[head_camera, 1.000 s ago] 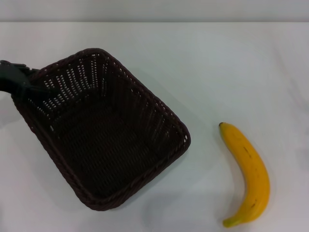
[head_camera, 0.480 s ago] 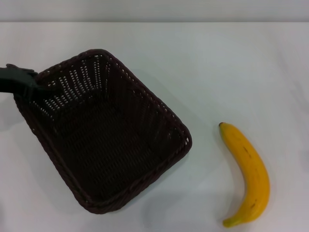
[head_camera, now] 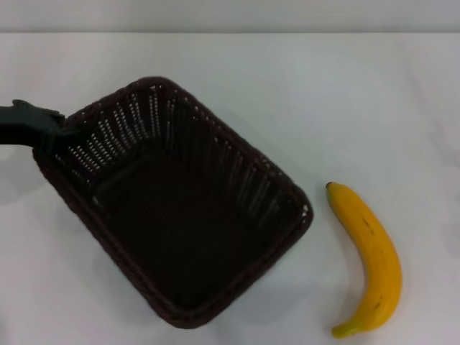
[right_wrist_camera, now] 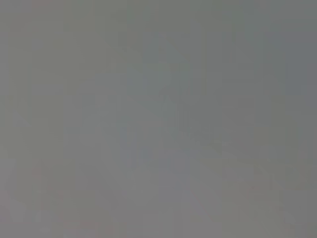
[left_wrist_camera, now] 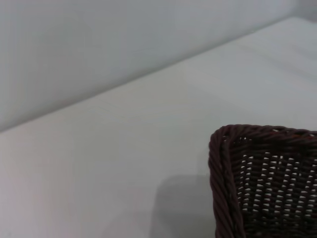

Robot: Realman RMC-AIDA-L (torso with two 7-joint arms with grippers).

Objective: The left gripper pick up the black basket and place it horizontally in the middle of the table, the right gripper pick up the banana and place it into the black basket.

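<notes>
The black basket is held at an angle over the white table, left of centre in the head view. My left gripper is shut on the basket's far left rim corner. One braided corner of the basket shows in the left wrist view. The banana lies on the table at the near right, apart from the basket, stem tip towards the front. My right gripper is out of view; the right wrist view shows only plain grey.
The table's far edge meets a grey wall at the back. Bare tabletop lies between the basket and the banana and across the far right.
The left gripper has carried the basket to the right and towards the front; the basket looks larger and its near corner sits closer to the banana. The banana has not moved.
</notes>
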